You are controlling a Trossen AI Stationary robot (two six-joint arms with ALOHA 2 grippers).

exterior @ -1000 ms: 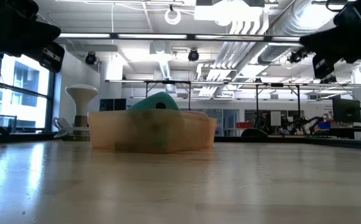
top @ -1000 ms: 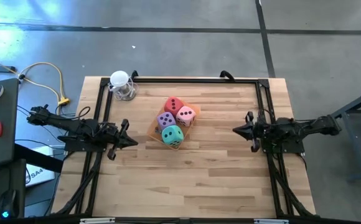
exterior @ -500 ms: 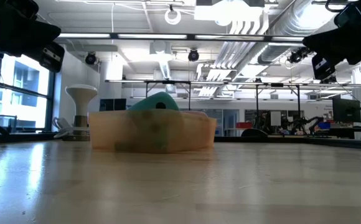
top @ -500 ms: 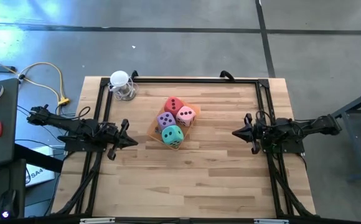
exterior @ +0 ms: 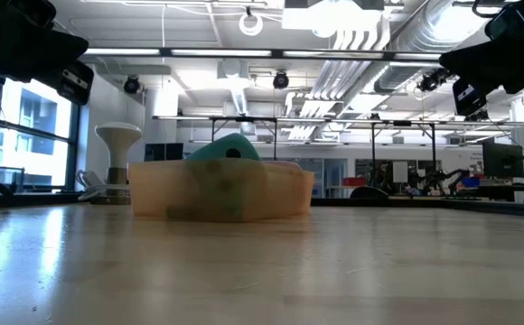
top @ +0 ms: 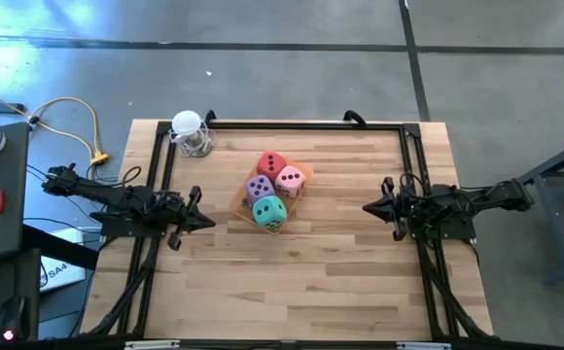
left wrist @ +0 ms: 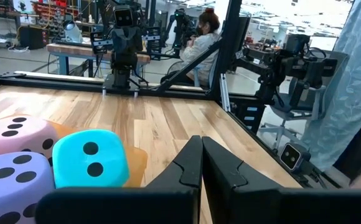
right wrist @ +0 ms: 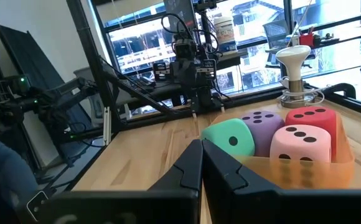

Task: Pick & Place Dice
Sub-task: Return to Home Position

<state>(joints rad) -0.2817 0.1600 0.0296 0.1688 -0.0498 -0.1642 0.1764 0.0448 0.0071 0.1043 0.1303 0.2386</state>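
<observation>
All four dice sit packed inside the translucent orange tray (top: 246, 201) near the table's middle: red die (top: 271, 164) at the far end, pink die (top: 290, 180) beside it, purple die (top: 259, 188), teal-green die (top: 269, 211) at the near end. My left gripper (top: 211, 221) hovers above the table left of the tray, shut and holding nothing; its wrist view shows the fingers (left wrist: 201, 163) closed together. My right gripper (top: 367, 205) hovers right of the tray, also shut and holding nothing (right wrist: 201, 160).
A white-topped stand (top: 191, 133) with a metal base stands near the table's far left corner. A black frame (top: 301, 124) runs along the table's edges. Bare wood lies on both sides of the tray and toward the near edge. A person sits in the room beyond the table (left wrist: 200, 43).
</observation>
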